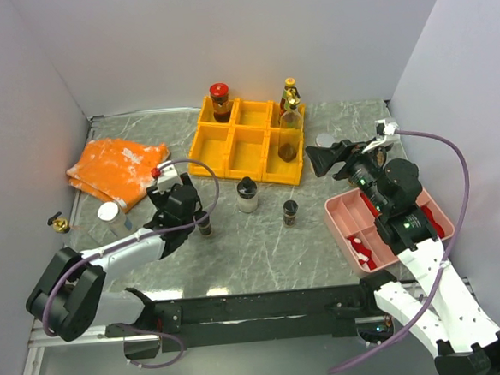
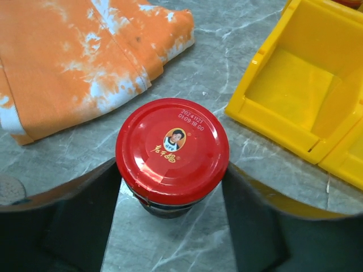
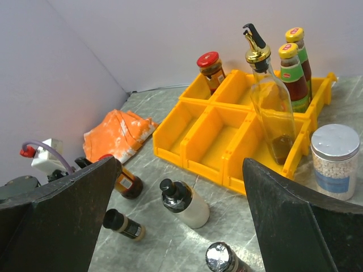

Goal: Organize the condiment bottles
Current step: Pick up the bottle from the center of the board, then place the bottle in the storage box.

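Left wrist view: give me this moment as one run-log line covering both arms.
left gripper: closing on red-lid jar, near orange cloth | right gripper: open, empty, facing partly filled yellow tray

A jar point(image 2: 172, 150) stands between my left fingers point(image 2: 74, 226); behind it to the left lies the cloth point(image 2: 74, 56), behind it to the right the rack of bins point(image 2: 306, 85).

Top view looks down from behind the arms. Left wrist camera sits close above a red-lidded glass jar point(image 2: 172, 148); right wrist camera looks far toward ten o'clock. All share the yellow plastic tray point(image 1: 249, 145).
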